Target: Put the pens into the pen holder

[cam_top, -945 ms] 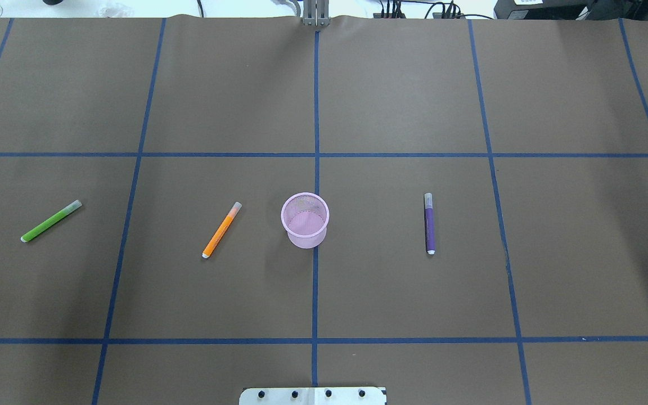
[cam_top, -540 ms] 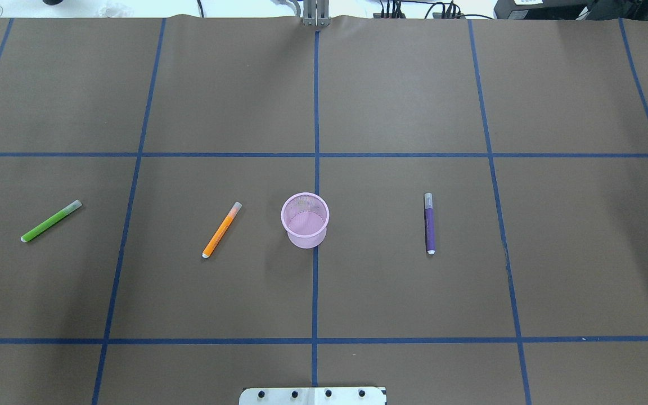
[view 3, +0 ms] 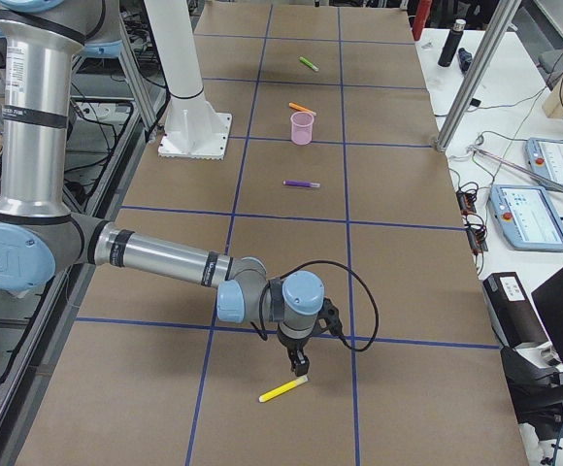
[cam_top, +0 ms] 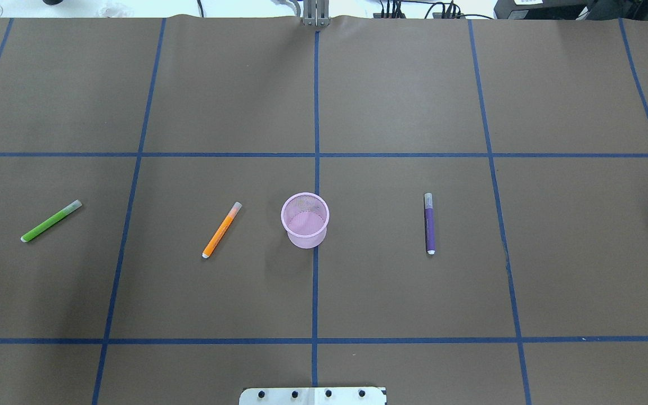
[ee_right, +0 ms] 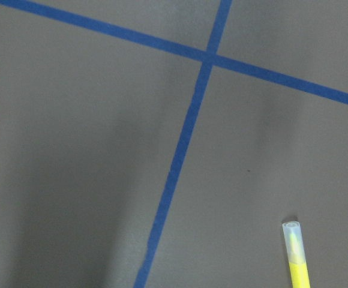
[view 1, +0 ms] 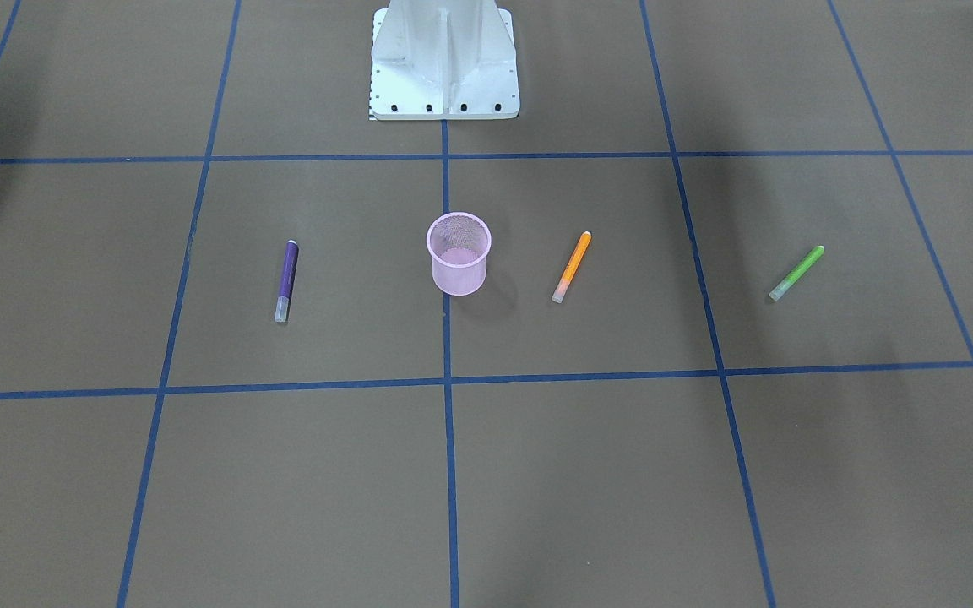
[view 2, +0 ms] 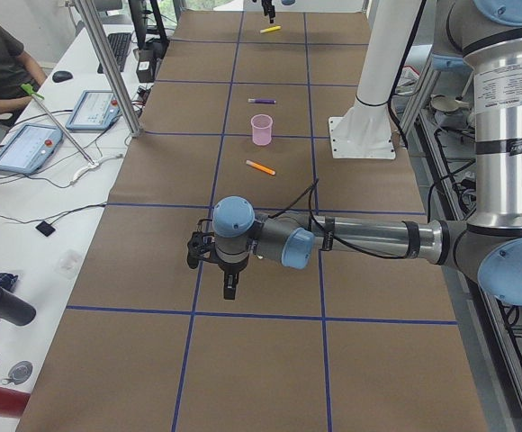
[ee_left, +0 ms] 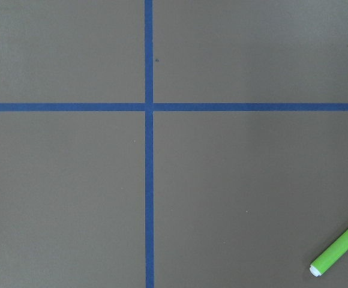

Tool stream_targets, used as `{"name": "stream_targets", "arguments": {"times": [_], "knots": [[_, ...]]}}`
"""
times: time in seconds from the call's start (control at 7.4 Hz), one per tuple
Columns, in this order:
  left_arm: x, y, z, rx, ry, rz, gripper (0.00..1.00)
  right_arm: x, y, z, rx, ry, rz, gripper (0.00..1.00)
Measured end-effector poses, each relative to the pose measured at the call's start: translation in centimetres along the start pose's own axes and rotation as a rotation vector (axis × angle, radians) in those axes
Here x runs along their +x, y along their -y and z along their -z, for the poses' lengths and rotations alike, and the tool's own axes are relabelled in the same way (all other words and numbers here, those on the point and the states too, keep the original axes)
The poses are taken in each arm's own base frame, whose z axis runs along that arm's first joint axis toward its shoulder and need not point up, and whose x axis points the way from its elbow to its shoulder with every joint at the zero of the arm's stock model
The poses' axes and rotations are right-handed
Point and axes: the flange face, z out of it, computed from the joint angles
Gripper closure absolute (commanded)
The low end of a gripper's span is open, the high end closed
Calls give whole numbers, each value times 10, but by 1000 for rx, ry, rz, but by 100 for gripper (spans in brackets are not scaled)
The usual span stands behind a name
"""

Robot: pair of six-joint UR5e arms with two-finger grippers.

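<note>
as the overhead view shows, the pen holder (cam_top: 305, 219) stands amid orange pen (cam_top: 221, 229), green pen (cam_top: 51, 221) and purple pen (cam_top: 429, 223). side views hide whether left hand (view 2: 229, 286) or right hand (view 3: 300, 367) is apart or together; the right hangs near the yellow pen (view 3: 283, 390). its wrist view suggests centring over the barrel first.

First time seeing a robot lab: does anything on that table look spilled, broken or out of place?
Nothing spilled or broken. The pen holder stands upright and empty, with the green pen, orange pen and purple pen lying flat either side. Only the yellow pen stands out, lying far off near the right gripper.
</note>
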Motion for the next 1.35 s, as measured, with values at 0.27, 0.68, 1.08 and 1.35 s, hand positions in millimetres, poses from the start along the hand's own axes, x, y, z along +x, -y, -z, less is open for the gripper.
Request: {"name": "stream_targets", "arguments": {"times": [0.27,0.68,1.08,1.35], "knots": [[3,2,-1,-1,-1,-7,0,19,-6,-14,-23,13,-2,2],[6,6,-6,-8,-2,-12,0,40,10,-30,-50,32,-76,4],[8,8,-9,-12,-3,-15,0,49,17,-37,-65,36,-120,12],[9,8,-9,-13,-4,-16,0,53,21,-38,-56,15,-101,17]]}}
